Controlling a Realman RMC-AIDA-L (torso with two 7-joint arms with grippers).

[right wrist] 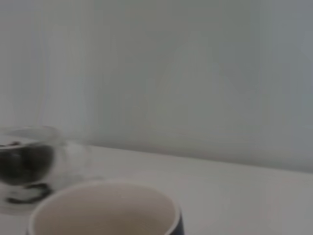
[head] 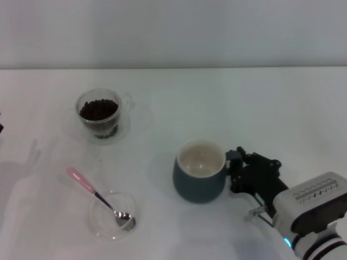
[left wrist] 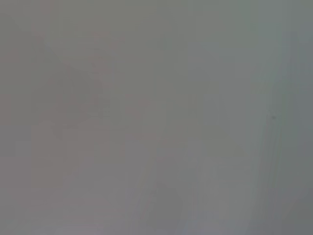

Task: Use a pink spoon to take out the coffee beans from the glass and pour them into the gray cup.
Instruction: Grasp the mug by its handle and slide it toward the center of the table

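The glass stands at the back left with a heap of coffee beans in it. It also shows in the right wrist view. The pink spoon lies at the front left, its metal bowl resting in a shallow clear dish. The gray cup stands upright in the middle with an empty cream inside, and its rim fills the near part of the right wrist view. My right gripper is against the cup's right side, where its handle is hidden. My left gripper is out of view.
The white table runs back to a pale wall. A dark bit of the left arm shows at the left edge. The left wrist view shows only plain grey.
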